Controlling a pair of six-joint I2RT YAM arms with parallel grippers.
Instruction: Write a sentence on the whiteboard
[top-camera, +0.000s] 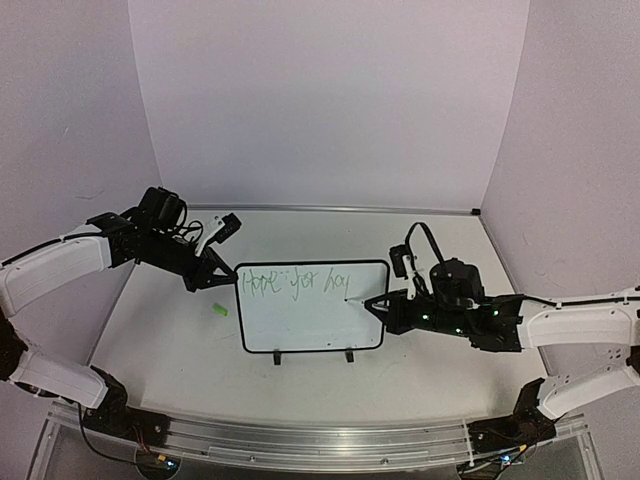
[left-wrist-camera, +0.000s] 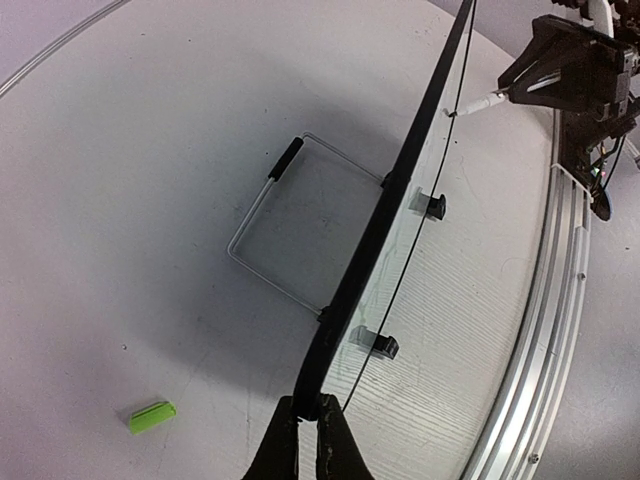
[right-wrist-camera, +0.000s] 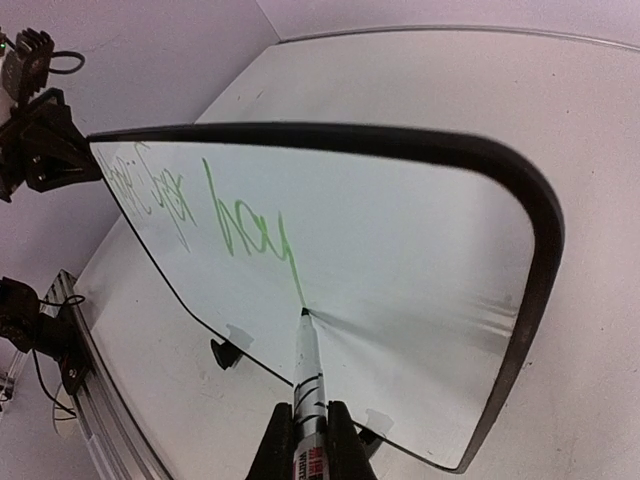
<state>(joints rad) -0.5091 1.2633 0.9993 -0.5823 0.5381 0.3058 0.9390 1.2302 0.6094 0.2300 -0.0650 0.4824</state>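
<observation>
The whiteboard (top-camera: 310, 325) stands mid-table, propped on a wire stand (left-wrist-camera: 262, 205) behind it. My left gripper (top-camera: 222, 278) is shut on its black left edge (left-wrist-camera: 385, 215), the fingertips (left-wrist-camera: 338, 425) pinching the frame. The sentence (top-camera: 295, 282) runs in thin green script along the top and reads roughly "Hope for ha", the last letters (right-wrist-camera: 245, 225) close to the pen. My right gripper (top-camera: 388, 303) is shut on a white marker (right-wrist-camera: 308, 370). The marker's tip touches the board at the end of a green stroke.
A green marker cap (top-camera: 220, 310) lies on the table left of the board. Two black feet clips (top-camera: 278, 357) stick out from the board's near edge. An aluminium rail (top-camera: 300, 440) runs along the table's near edge. Lilac walls close in the back and sides.
</observation>
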